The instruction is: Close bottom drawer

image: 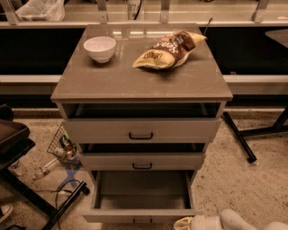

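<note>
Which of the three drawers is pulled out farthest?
The bottom drawer, tray fully exposed, gripper by its right front corner; middle drawer and top drawer barely open.

Entry 1. White tag (pixel 132 6) on the rail behind the cabinet, at 12 o'clock in the view. It carries dark digits that read "87", with the tag's upper part cut off by the edge of the view.

Entry 2. Snack bag (pixel 167 50), yellow and brown, lying on the cabinet top (pixel 135 83) at 1 o'clock from the top's centre. Large printed lettering runs across both the yellow panel and the brown panel, tilted with the bag. The letters are too indistinct to spell out, so the brand cannot be told.

Entry 3. Gripper (pixel 202 223), with a pale casing, at 5 o'clock in the view, against the bottom edge.
</note>
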Tool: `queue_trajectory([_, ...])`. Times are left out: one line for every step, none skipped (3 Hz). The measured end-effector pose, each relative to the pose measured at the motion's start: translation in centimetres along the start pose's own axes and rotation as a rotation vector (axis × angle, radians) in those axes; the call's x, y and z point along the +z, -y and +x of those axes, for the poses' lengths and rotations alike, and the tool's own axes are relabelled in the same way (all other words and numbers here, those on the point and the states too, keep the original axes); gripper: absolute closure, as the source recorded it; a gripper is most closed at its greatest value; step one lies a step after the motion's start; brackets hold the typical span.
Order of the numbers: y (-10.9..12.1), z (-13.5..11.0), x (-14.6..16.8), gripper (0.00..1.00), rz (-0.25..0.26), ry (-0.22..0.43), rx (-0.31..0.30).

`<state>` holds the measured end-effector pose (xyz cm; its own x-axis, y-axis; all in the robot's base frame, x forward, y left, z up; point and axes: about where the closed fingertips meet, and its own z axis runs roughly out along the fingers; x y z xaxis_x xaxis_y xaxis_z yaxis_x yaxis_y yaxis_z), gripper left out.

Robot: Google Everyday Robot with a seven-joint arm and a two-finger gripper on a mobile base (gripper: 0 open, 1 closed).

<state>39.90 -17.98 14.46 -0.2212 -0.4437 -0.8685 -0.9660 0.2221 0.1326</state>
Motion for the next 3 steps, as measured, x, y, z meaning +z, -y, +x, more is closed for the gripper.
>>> queue_trajectory([3.5, -0.8, 1.4, 1.0, -0.025, 0.052, -0.011])
queue_trajectory([7.2, -0.9, -0.1, 1.0, 0.021, 0.048, -0.045])
queue_trajectory([7.2, -0.9, -0.1, 1.0, 0.02, 0.048, -0.045])
